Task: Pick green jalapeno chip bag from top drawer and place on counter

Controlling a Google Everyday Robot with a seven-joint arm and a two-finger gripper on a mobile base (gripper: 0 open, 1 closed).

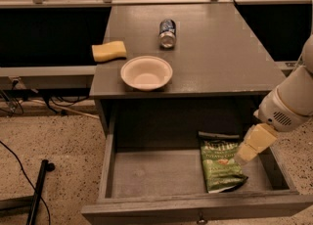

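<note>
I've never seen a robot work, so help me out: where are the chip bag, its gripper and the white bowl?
green jalapeno chip bag (pixel 219 169), camera view, middle of its green front.
gripper (pixel 243 157), camera view, cream tip, inside the top drawer (pixel 146 172) by the bag's right edge.
bowl (pixel 146 74), camera view, its hollow centre.

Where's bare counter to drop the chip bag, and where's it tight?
Biggest free patch: right half of the counter, from the can and white bowl to the right edge. A smaller one back-left, behind the yellow sponge. Front-left is crowded: sponge, bowl, can. The gripper is over the right side of the top drawer, by the green jalapeno chip bag.
</note>
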